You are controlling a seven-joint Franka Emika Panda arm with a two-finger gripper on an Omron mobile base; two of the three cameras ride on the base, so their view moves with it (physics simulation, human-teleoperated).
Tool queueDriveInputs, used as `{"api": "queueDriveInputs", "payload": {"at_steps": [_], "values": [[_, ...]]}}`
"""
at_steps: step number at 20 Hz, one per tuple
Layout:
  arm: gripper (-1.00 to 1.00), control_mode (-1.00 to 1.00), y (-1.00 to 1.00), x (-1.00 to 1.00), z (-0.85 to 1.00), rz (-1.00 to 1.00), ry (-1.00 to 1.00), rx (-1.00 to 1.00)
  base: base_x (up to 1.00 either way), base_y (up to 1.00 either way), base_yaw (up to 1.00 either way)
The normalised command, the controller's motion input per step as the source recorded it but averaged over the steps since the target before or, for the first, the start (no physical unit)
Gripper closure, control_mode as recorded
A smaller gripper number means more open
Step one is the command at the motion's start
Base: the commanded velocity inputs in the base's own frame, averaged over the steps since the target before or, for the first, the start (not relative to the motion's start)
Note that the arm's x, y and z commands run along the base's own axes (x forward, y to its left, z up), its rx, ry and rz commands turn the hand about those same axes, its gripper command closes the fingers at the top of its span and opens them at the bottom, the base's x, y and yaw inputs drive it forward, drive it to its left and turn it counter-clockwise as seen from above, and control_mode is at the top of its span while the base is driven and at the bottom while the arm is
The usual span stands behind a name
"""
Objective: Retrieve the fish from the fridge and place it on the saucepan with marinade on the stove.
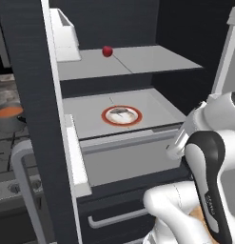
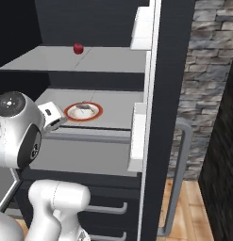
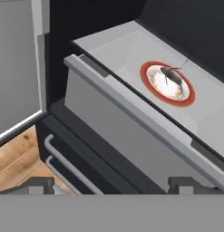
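Fish (image 3: pixel 171 74) lies on orange-rimmed plate (image 3: pixel 152 87) on fridge (image 1: pixel 138 62) lower shelf, at 1 o'clock in hand view; outline small, hard to read in base views. Red ball (image 1: pixel 107 51) on shelf above, at 12. Gripper (image 3: pixel 111 185) fingers spread wide, nothing between, well short of plate. Saucepan (image 1: pixel 9 117) w/ marinade (image 1: pixel 9 111) at 9, cut off by door; stove (image 1: pixel 7 157) partly hidden.

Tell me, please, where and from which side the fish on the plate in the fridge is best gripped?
Grip the fish across its narrow middle, coming down from above with open jaws. It probably lies flat and long on the orange-rimmed plate, so its slim sides are likely the only faces to pinch.
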Motion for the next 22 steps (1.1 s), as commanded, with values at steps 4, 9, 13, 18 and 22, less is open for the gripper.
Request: {"api": "queueDriveInputs", "payload": {"at_steps": [4, 9, 13, 18, 22], "values": [[-1.00, 1.00, 0.00, 0.00, 0.00, 0.00, 0.00, 0.00, 0.50, 0.12, -0.07], [-1.00, -1.00, 0.12, 0.28, 0.00, -0.06, 0.00, 0.00, 0.21, 0.08, -0.04], [-1.00, -1.00, 0.04, 0.07, 0.00, -0.03, 0.00, 0.00, 0.00, 0.00, 0.00], [-1.00, -1.00, 0.00, 0.00, 0.00, 0.00, 0.00, 0.00, 0.00, 0.00, 0.00], [-1.00, -1.00, 0.00, 0.03, 0.00, 0.00, 0.00, 0.00, 0.00, 0.00, 0.00]]}}
